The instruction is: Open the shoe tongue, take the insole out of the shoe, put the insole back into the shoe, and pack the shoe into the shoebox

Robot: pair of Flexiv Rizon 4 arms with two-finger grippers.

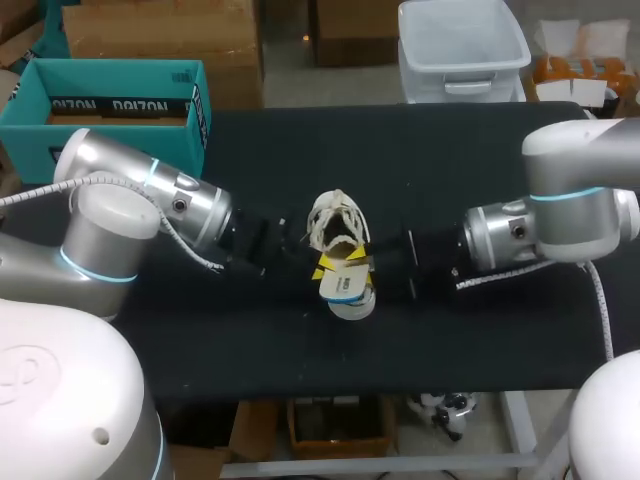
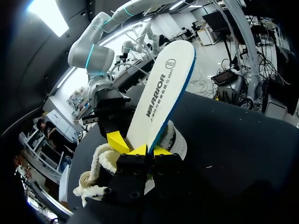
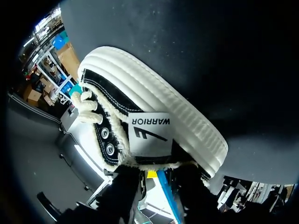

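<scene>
Shoe [image 1: 335, 225] sits mid-table, black canvas upper over a white ribbed rubber sole, fluffy white laces [image 2: 96, 161] hanging loose; white insole [image 2: 163, 88] with a blue edge rises tilted at the heel end, its lower end pinched between the yellow tips of the left gripper [image 2: 149, 150]. Right gripper [image 1: 368, 262] is against the shoe's opposite side; whether it grips cannot be told, its end lost behind collar and dark housing; whether the insole's foot is inside the shoe is also hidden. Shoe lies well apart from every edge of the black table [image 1: 450, 340]; teal shoebox [image 1: 120, 70] at the far left corner, well apart from it.
</scene>
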